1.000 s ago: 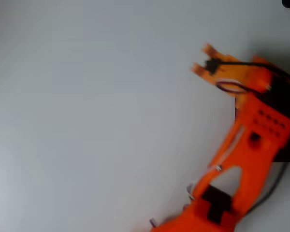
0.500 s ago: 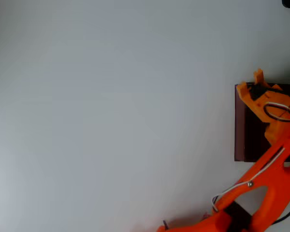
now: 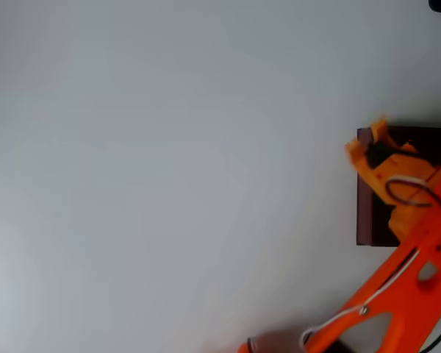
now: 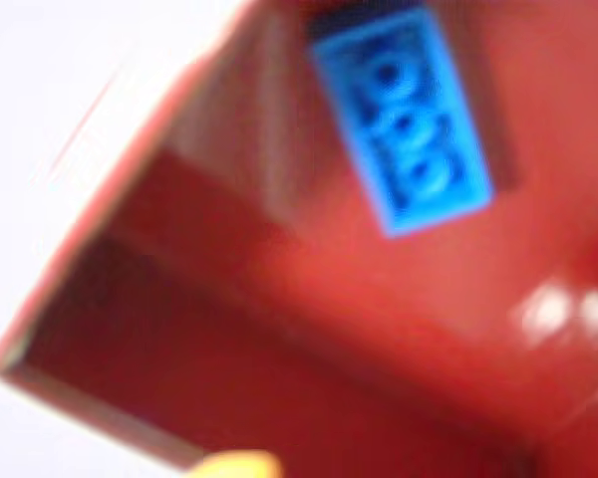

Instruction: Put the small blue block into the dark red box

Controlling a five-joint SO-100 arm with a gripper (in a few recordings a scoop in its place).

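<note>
Small blue block (image 4: 404,124) sits in the upper centre of the wrist view, long axis tilted, three round tubes visible in its hollow underside, framed against the red interior of the dark red box (image 4: 229,329); can't tell whether it is resting on the floor or hanging above it, picture is blurred. A box corner and two walls run from the upper middle down to the lower left of that view, pale worktop (image 4: 50,90) outside them at upper left. In the overhead view the box (image 3: 365,213) is at the right edge, mid-height, on the plain light worktop (image 3: 169,184). The orange arm comes up from the lower right, tool (image 3: 367,143) over the box's upper left corner. Tool state: can't tell, the fingers are too blurred to read.
</note>
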